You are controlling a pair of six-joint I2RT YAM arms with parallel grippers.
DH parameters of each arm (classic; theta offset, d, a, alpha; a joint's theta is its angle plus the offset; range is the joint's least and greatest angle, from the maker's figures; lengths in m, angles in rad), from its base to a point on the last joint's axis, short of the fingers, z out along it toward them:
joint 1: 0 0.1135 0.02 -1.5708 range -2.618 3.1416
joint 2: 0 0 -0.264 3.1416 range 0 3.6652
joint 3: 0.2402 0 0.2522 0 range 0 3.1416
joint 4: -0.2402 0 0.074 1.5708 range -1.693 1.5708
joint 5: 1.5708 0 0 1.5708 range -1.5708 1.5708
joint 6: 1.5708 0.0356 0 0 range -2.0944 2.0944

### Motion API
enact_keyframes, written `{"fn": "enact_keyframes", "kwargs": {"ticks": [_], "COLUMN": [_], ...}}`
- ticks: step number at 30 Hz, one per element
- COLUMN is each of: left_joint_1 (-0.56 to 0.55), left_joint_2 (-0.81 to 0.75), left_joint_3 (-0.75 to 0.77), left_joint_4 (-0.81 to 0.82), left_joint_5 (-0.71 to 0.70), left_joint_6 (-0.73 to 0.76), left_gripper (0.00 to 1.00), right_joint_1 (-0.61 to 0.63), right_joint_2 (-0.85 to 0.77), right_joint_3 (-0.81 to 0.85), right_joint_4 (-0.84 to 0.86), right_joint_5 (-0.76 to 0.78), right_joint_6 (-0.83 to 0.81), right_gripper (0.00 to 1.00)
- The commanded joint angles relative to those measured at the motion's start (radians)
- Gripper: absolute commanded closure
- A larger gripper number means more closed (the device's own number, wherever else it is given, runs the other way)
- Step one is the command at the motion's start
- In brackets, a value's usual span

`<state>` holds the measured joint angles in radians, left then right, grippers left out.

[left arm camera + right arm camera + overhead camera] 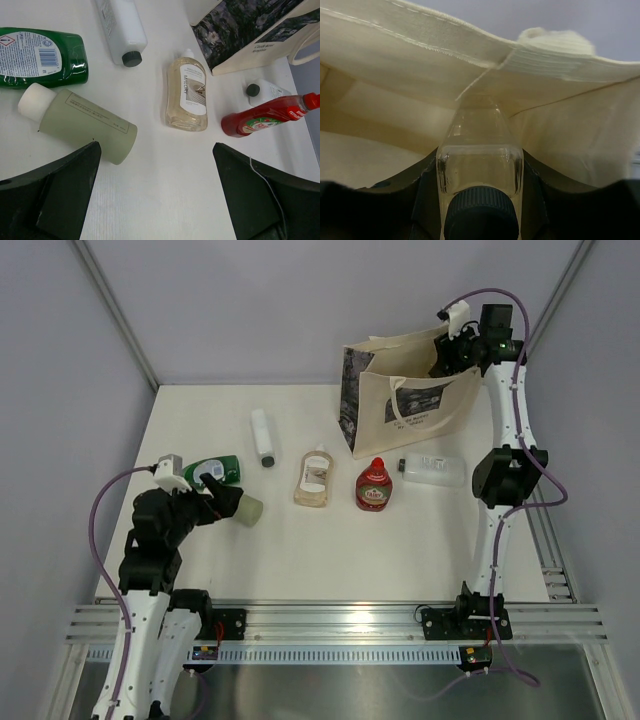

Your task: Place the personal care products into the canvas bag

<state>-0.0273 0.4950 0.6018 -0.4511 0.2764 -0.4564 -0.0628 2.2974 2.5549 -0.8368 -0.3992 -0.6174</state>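
Observation:
My right gripper (452,352) is inside the mouth of the cream canvas bag (410,400), shut on a clear bottle with a black cap (480,155); the bag's cream inner walls (380,75) surround it. My left gripper (225,502) is open and empty, high over the table beside the pale-green cylinder (243,508). In the left wrist view its gripper (157,190) has the pale-green cylinder (80,122) by the left finger. On the table lie the green bottle (215,471), white cylinder (263,436), peach flask (314,478), squat red bottle (375,486) and a second clear bottle (433,470).
The bag stands at the back right of the white table (330,550), against grey walls. The right arm's elbow (508,477) hangs just right of the clear bottle. A metal rail (340,622) runs along the table's near edge.

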Motion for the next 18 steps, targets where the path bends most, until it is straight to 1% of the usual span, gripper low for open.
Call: {"fn": "enact_keyframes", "kwargs": {"ticks": [1,4,5,7,8,9,10,11,12,14,15,16,17,18], "left_joint_1": [-0.002,-0.006,-0.01,-0.016,-0.019,-0.022,-0.032,-0.04,-0.058,-0.078,-0.098,-0.12,-0.12,-0.137], "left_joint_2": [0.016,0.04,0.063,0.095,0.114,0.154,0.175,0.221,0.246,0.301,0.36,0.425,0.425,0.492], "left_joint_3": [0.024,0.021,0.021,0.026,0.029,0.033,0.047,0.056,0.076,0.104,0.119,0.154,0.173,0.191], "left_joint_4": [0.045,0.057,0.061,0.078,0.086,0.098,0.103,0.11,0.112,0.114,0.112,0.104,0.104,0.104], "left_joint_5": [-0.038,-0.055,-0.059,-0.066,-0.066,-0.069,-0.081,-0.091,-0.12,-0.152,-0.189,-0.228,-0.229,-0.264], "left_joint_6": [-0.047,-0.076,-0.079,-0.097,-0.1,-0.11,-0.113,-0.116,-0.116,-0.111,-0.111,-0.11,-0.108,-0.108], "left_gripper": [0.01,0.01,0.01,0.01,0.01,0.01,0.01,0.01,0.01,0.01,0.01,0.01,0.01,0.01], "right_joint_1": [0.029,0.044,0.046,0.046,0.046,0.046,0.046,0.046,0.044,0.04,0.035,0.034,0.031,0.028], "right_joint_2": [-0.026,0.005,0.014,0.027,0.025,0.022,0.019,0.011,0.008,-0.003,-0.015,-0.024,-0.026,-0.032], "right_joint_3": [-0.002,-0.013,-0.013,-0.022,-0.03,-0.041,-0.057,-0.065,-0.065,-0.059,-0.053,-0.039,-0.039,-0.024], "right_joint_4": [0.224,0.252,0.251,0.246,0.248,0.249,0.254,0.257,0.254,0.249,0.249,0.239,0.239,0.223], "right_joint_5": [0.1,0.16,0.169,0.174,0.175,0.175,0.174,0.174,0.174,0.155,0.148,0.137,0.129,0.12], "right_joint_6": [-0.024,-0.035,-0.03,-0.021,-0.015,-0.012,-0.01,-0.007,0.005,0.022,0.037,0.047,0.047,0.059], "right_gripper": [1.0,1.0,0.98,0.89,0.78,0.71,0.61,0.39,0.31,0.21,0.15,0.11,0.11,0.07]}}
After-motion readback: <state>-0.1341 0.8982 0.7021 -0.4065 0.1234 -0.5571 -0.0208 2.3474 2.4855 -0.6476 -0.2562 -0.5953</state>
